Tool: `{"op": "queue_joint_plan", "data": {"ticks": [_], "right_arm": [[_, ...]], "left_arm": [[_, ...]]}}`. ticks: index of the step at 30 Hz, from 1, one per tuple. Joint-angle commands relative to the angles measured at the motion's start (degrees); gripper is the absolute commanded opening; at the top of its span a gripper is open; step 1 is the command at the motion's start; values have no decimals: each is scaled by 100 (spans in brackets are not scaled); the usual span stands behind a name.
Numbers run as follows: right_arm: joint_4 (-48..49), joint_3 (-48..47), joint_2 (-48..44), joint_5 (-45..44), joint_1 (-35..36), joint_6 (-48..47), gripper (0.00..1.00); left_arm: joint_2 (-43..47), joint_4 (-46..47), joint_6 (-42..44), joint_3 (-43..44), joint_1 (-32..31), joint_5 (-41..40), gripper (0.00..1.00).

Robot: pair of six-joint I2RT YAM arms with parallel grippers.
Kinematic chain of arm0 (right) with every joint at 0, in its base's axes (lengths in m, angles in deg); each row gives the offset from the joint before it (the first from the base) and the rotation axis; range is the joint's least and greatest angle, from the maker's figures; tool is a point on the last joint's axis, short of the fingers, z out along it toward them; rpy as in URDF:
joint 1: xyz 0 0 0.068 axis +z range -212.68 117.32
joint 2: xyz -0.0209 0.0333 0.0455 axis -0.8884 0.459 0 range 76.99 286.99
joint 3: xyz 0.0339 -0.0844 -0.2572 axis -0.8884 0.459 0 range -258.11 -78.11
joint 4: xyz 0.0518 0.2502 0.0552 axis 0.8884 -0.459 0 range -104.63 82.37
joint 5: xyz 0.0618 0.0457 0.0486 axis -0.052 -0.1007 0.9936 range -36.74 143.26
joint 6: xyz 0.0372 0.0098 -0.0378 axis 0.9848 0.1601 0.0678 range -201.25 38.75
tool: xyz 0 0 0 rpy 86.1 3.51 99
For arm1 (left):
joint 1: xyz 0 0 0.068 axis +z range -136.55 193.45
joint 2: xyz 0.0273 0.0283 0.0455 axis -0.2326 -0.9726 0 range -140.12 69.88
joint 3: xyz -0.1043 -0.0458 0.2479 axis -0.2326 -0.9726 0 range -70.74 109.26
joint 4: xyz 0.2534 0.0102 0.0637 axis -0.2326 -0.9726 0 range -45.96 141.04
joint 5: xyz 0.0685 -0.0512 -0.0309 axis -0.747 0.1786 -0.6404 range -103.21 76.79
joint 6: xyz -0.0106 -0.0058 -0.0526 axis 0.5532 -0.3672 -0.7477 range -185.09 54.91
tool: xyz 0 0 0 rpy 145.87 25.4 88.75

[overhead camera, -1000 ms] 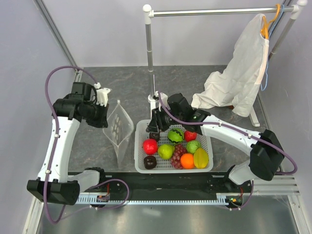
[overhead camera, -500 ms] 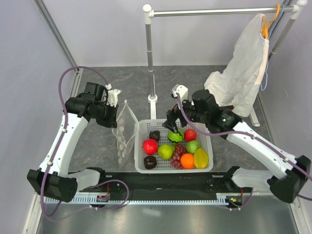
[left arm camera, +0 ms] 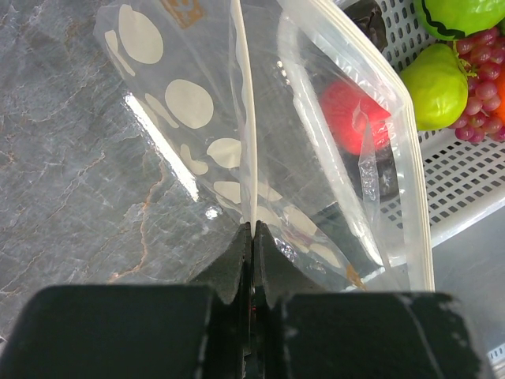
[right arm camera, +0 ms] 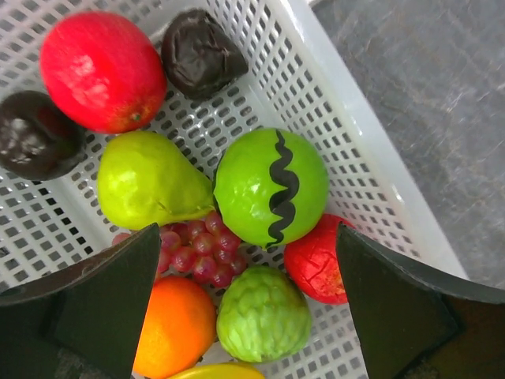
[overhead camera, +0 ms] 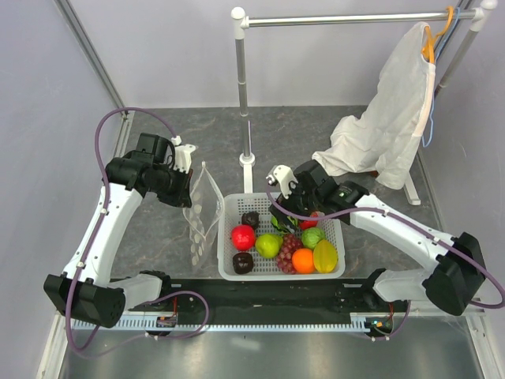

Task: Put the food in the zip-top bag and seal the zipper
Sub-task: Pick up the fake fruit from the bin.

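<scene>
Clear dotted zip-top bag [left arm camera: 197, 118] pinched by left claw [left arm camera: 252, 237]; right claw [right arm camera: 246, 237] spread over glossy green fruit [right arm camera: 268, 188].

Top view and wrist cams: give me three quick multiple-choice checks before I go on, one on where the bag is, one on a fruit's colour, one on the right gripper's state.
1. Where is the bag relative to the basket?
A) beside its left side
B) inside it
C) beside its right side

2. What colour is the striped fruit below the right gripper?
A) orange
B) green
C) purple

3. The right gripper is:
A) shut on a fruit
B) shut on the bag
C) open

Answers:
1 A, the bag hangs from the shut left gripper, just left of the basket.
2 B, it is green with a black wavy stripe.
3 C, its fingers stand wide apart above the striped fruit.
</scene>
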Motion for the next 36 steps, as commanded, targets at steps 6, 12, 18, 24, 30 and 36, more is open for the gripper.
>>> {"op": "queue_joint_plan", "data": {"ticks": [6,12,18,24,30,36], "right_arm": [[547,418,497,-645,19,934,98],[1101,646,655,-874,19,1479,98],[1523,840,901,-866,28,1778,98],[1804,892,1200,-655,28,1989,98],[1436,709,762,-681,11,1945,69],[908,-20,58,-357,2,1893,43]], "left_arm": [[169,129,-175,30,-28,61,2],[178,147,-184,-14,-19,25,2],[108,138,-158,47,-28,113,2],[108,120,-140,21,-19,113,2],[143,138,-140,-49,-19,157,2],[46,146,-140,-14,-19,236,2]]}}
